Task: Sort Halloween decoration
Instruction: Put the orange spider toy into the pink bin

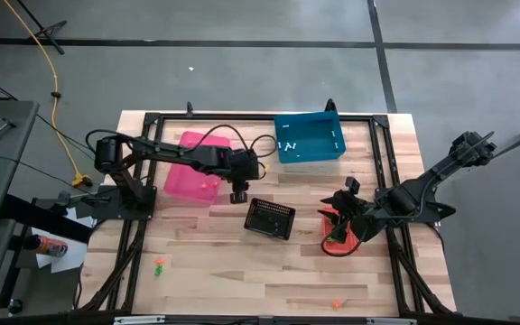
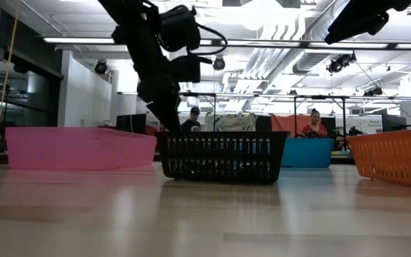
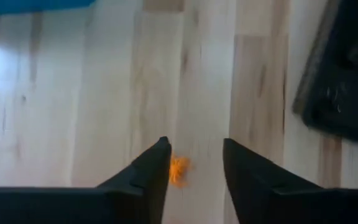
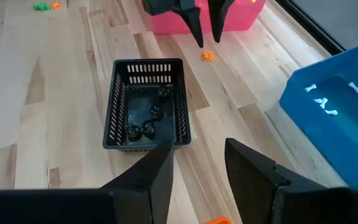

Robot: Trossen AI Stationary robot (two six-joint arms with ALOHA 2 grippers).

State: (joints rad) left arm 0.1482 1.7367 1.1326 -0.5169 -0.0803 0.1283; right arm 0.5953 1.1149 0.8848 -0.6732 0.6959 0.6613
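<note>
**Fingers spread above an orange trinket near the pink bin**

My left gripper (image 1: 239, 195) hung over the middle of the table (image 1: 197, 271), just off the pink bin (image 1: 190, 179), and my two dark fingers (image 3: 148, 171) stood apart with nothing between them. An orange trinket (image 3: 178, 170) lay on the bare wood right under them, close against one fingertip; from my right wrist I saw the same piece (image 4: 208, 56) lying free on the boards beside the pink bin (image 4: 229, 15), with the fingers (image 4: 194, 28) pointing down at it. The black basket (image 1: 270, 218) sat just beside that spot, toward the front edge, with a few dark pieces in its bottom (image 4: 143, 129).

My right gripper (image 1: 339, 221) waited over the red bin (image 1: 337, 239) near the right edge, its fingers (image 4: 160, 171) parted and empty.

The blue bin (image 1: 310, 137) stood at the back edge with white trinkets (image 1: 288, 144) inside. More pieces lay loose near the front edge: a green and orange pair (image 1: 159, 267) toward the left corner and an orange one (image 1: 336, 304) toward the right
</note>
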